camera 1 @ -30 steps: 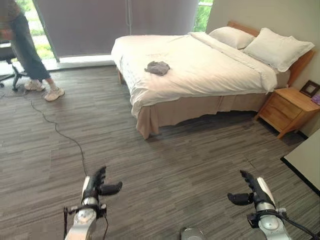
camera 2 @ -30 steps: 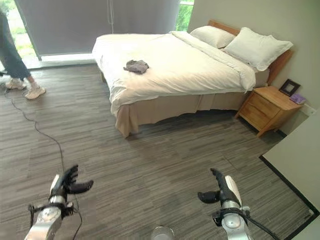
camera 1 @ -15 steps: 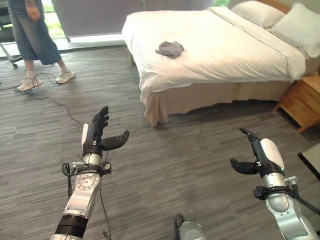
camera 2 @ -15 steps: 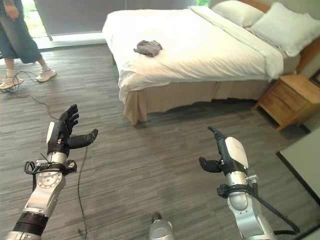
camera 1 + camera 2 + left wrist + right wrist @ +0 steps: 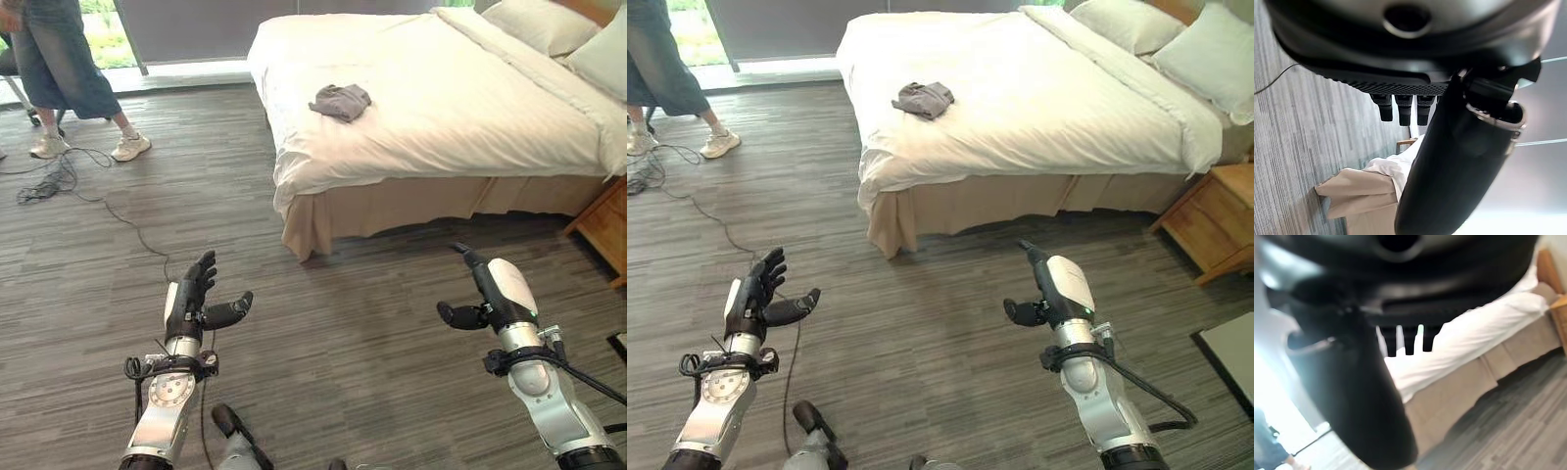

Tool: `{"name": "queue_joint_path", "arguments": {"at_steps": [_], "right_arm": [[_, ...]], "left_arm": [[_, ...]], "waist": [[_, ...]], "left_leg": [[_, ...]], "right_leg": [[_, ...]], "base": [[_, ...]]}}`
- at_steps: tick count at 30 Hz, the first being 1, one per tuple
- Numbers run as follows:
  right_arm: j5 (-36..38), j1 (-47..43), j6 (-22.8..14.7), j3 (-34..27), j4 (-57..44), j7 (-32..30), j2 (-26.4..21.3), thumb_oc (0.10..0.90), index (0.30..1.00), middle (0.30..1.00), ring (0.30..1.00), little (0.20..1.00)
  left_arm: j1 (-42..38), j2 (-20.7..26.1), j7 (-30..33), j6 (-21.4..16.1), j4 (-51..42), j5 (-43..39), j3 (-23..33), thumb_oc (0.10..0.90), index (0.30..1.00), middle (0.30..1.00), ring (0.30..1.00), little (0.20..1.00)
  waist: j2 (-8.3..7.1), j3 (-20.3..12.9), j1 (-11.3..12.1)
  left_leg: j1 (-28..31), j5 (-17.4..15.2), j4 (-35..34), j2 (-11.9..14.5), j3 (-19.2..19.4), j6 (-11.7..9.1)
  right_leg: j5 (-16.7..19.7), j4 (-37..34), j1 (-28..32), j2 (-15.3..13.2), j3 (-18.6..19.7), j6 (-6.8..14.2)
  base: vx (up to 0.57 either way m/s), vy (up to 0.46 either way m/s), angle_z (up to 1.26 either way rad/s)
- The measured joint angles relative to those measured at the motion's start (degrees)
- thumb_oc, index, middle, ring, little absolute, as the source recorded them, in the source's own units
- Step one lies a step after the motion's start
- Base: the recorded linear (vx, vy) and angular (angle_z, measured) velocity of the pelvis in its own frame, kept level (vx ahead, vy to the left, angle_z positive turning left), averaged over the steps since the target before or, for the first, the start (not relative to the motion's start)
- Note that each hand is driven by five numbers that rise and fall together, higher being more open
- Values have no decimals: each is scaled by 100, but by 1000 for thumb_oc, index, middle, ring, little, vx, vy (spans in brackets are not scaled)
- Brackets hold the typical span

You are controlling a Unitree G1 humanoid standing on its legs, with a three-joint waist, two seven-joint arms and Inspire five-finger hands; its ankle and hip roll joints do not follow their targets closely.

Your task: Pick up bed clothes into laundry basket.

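One grey garment (image 5: 340,101) lies crumpled on the bed (image 5: 460,117), toward its foot end, well apart from both arms; nothing in the pictures shows a laundry basket. Short of the bed, over the floor (image 5: 323,294), the left robot hand (image 5: 191,305) is raised with fingers straight and thumb spread wide, holding nothing. The right robot hand (image 5: 490,291) is likewise empty, fingers extended. Both look readied for a reach, though the bed must be approached first. Beyond the bed's foot stands a person (image 5: 69,69).
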Motion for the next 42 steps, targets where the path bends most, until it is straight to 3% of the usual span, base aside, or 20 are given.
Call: {"name": "queue_joint_path", "arguments": {"at_steps": [3,5,7,9,11,13,16,20,24,27,28,30,32,34,35,36,37,40,41,42], "right_arm": [[20,59,0,109,-32,69,13,800,900,900,900,900],[14,84,23,436,-40,140,223,800,900,900,900,900],[-1,78,27,766,-59,152,431,800,900,900,900,900],[-35,113,21,1010,-105,153,505,800,900,900,900,900],[-42,-5,32,1027,-118,133,504,800,900,900,900,900],[-73,-212,3,955,-259,123,374,800,900,900,900,900],[-80,-285,4,906,-273,130,173,800,900,900,900,900],[-72,-324,23,764,-224,128,96,800,900,900,900,900],[-77,-296,44,657,-203,130,68,800,900,900,900,900],[-79,-102,50,485,-191,125,-44,800,900,900,900,900],[-79,23,47,461,-156,124,-117,800,900,900,900,900],[-74,122,104,265,64,125,-319,800,900,900,900,900],[-10,135,121,16,226,171,-293,800,900,900,900,900],[23,-38,202,-137,398,201,-371,800,900,900,900,900],[22,-169,208,-234,431,134,-423,800,900,900,900,900],[17,-217,215,-275,399,106,-469,800,900,900,900,900],[-30,-399,223,-300,387,16,-682,800,900,900,900,900],[-130,-760,251,-310,373,-54,-1026,800,900,900,900,900],[-164,-844,297,-254,365,-54,-1135,800,900,900,900,900],[-162,-902,303,-126,351,-63,-1129,800,900,900,900,900]], "left_arm": [[448,31,-99,59,-36,-4,151,800,900,900,900,900],[420,253,-70,200,53,1,318,800,900,900,900,900],[336,354,-47,258,225,2,393,800,900,900,900,900],[250,354,-57,263,452,2,367,800,900,900,900,900],[122,413,-47,255,424,0,317,800,900,900,900,900],[-20,521,-69,251,402,-3,279,800,900,900,900,900],[-27,467,-71,247,353,-14,256,800,900,900,900,900],[-56,424,-115,254,451,-87,243,800,900,900,900,900],[-66,335,-204,254,595,-109,195,800,900,900,900,900],[-43,336,-218,251,644,-107,199,800,900,900,900,900],[2,334,-216,248,662,-109,218,800,900,900,900,900],[6,66,-267,256,665,-108,95,800,900,900,900,900],[-129,83,-377,215,635,-112,62,800,900,900,900,900],[-210,56,-378,217,613,-238,256,800,900,900,900,900],[-190,84,-282,204,628,-260,266,800,900,900,900,900],[-192,114,-275,212,632,-295,264,800,900,900,900,900],[-205,163,-303,203,607,-368,235,800,900,900,900,900],[-379,200,-321,202,571,-457,140,800,900,900,900,900],[-512,201,-325,195,457,-458,10,800,900,900,900,900],[-526,210,-317,190,439,-470,-77,800,900,900,900,900]], "waist": [[78,-270,126],[-315,-444,318],[-333,-443,289],[-271,-409,59],[-172,-429,-24],[37,-335,-76],[277,-397,-165],[191,-397,-404],[276,-308,-500],[156,-330,-478],[62,-393,-484],[641,-452,-546],[561,-359,-530],[442,-237,-336],[302,-206,-343],[248,-189,-336],[142,-194,-291],[147,-225,-346],[189,-212,-329],[166,-222,-341]], "left_leg": [[234,91,282,71,-128,237],[222,239,903,-125,76,283],[643,502,685,-439,288,649],[1158,244,377,-855,267,939],[1396,-422,199,-1120,368,571],[1327,-345,641,-1158,347,1183],[1563,-354,213,-1364,167,1033],[1790,-442,-17,-1683,-363,1037],[2123,-618,-14,-1572,-506,841],[2784,-819,-19,-1449,-457,303],[3167,-969,-11,-1357,-527,-69],[3336,-901,310,-692,-393,-360],[2867,-890,1564,-172,-363,-552],[2056,209,4063,773,-861,-624],[1668,485,4935,1230,-1063,-689],[1555,415,4971,1283,-965,-687],[1408,33,4488,1202,-691,-679],[991,-34,2786,825,-417,-677],[1074,109,1126,469,-375,-591],[1019,196,576,219,-542,-625]], "right_leg": [[-496,82,173,-323,532,263],[-588,781,-107,-894,631,734],[-344,2518,-837,-1279,484,1294],[253,4776,-1890,-1917,520,1423],[140,4514,-2540,-2342,-81,1057],[239,3503,-2698,-2535,-335,1262],[376,1926,-2652,-2120,-716,1129],[1357,-78,-2510,-1513,-870,1125],[1547,-77,-2921,-1559,-1252,1071],[1482,-27,-2839,-1593,-1438,1097],[1535,43,-2511,-1538,-1413,864],[1433,445,-2418,-1003,-1544,184],[1290,506,-2308,-864,-1588,-61],[844,518,-1889,-508,-1436,-447],[728,498,-1615,-395,-1257,-523],[563,469,-1488,-364,-1156,-555],[599,404,-1369,-367,-954,-567],[592,212,-1285,-245,-869,-570],[577,71,-1154,-137,-739,-534],[508,-16,-988,-126,-520,-378]], "base": [[870,140,-101],[496,138,-101],[528,194,-45],[543,167,27],[532,85,43],[407,-40,57],[500,-170,54],[358,-142,57],[459,-197,30],[564,-295,7],[576,-334,9],[580,-478,15],[477,-503,-5],[550,-382,-69],[503,-180,-70],[508,-17,-97],[207,55,-79],[355,179,-88],[435,229,-77],[522,238,-78]]}}
